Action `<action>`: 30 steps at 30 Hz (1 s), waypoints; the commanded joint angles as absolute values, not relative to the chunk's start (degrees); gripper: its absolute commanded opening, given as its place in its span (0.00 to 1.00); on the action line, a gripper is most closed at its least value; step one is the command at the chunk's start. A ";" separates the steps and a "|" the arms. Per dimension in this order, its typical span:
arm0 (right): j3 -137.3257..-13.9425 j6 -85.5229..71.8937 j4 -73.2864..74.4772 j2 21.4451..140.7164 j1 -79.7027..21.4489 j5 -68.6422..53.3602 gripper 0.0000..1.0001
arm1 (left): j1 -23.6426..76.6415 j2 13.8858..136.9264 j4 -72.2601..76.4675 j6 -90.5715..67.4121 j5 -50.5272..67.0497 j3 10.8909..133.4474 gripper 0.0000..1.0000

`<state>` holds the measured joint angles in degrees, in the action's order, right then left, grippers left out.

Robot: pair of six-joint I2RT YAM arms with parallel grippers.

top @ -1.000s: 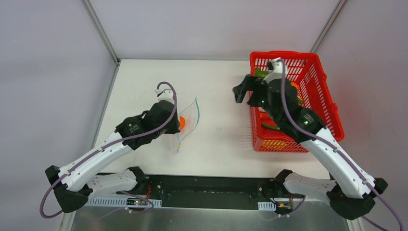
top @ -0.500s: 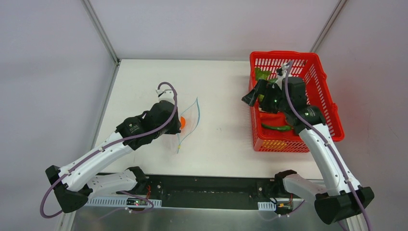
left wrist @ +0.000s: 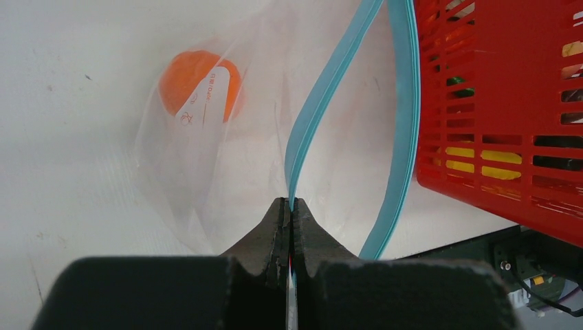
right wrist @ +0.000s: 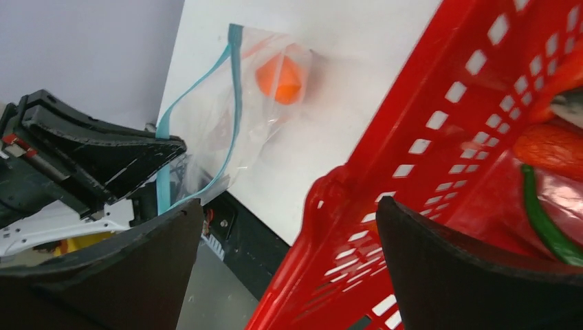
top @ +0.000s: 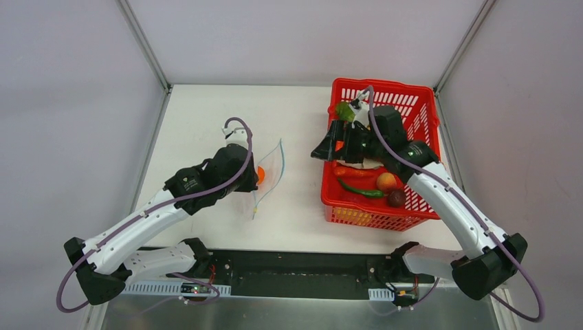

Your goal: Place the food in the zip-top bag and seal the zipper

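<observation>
The clear zip-top bag stands open on the table with an orange ball inside. My left gripper is shut on the near side of the teal zipper, holding the mouth apart; the ball also shows through the plastic in the left wrist view. My right gripper is open, its jaws straddling the left rim of the red basket. In the basket lie a green chili, a peach ball, a dark purple ball and red pieces. The right wrist view shows the bag.
The basket's wall stands close to the right of the bag's mouth. A green piece sits by the basket's far left corner. Grey walls and metal posts enclose the white table at left, back and right.
My right gripper swung left, and the red basket slid and turned left with it, ending much nearer the bag. The left gripper and the bag stayed put.
</observation>
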<state>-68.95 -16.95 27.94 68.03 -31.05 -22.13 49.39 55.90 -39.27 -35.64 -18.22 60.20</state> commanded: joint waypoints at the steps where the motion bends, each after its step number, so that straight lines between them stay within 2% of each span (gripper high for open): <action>1: -73.81 -14.37 29.25 65.99 -31.11 -11.50 1.00 | 48.58 54.09 -38.93 -36.47 -19.01 59.67 0.00; 5: -72.72 -12.63 26.49 61.89 -29.81 5.08 0.99 | 48.55 53.38 -38.77 -36.56 -19.42 59.19 0.00; 7: -72.09 -11.71 25.86 61.72 -27.28 9.61 0.93 | 48.58 53.43 -38.76 -36.56 -19.36 59.23 0.00; 12: -71.13 -12.85 28.34 66.17 -16.11 3.23 0.83 | 48.54 53.40 -38.78 -36.47 -19.04 59.27 0.00; 15: -69.82 -13.47 28.60 69.24 -14.42 0.52 0.79 | 48.53 53.21 -38.92 -36.47 -18.82 59.22 0.00; 21: -70.33 -13.71 26.87 77.56 -12.93 -7.86 0.65 | 48.52 53.41 -38.59 -36.52 -17.98 59.07 0.00; 22: -70.51 -14.46 26.29 79.32 -12.93 -8.35 0.65 | 48.47 53.42 -38.51 -36.56 -17.86 59.12 0.00; 25: -71.51 -17.63 24.71 84.21 -12.94 -7.32 0.78 | 48.52 53.35 -38.70 -36.53 -17.89 59.36 0.00; 30: -74.38 -22.94 23.23 91.66 -13.19 -4.62 0.84 | 48.49 53.37 -39.02 -36.40 -17.26 59.65 0.00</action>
<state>-70.24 -18.02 25.58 87.92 -13.21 -5.45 49.01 54.17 -39.27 -35.68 -17.98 59.20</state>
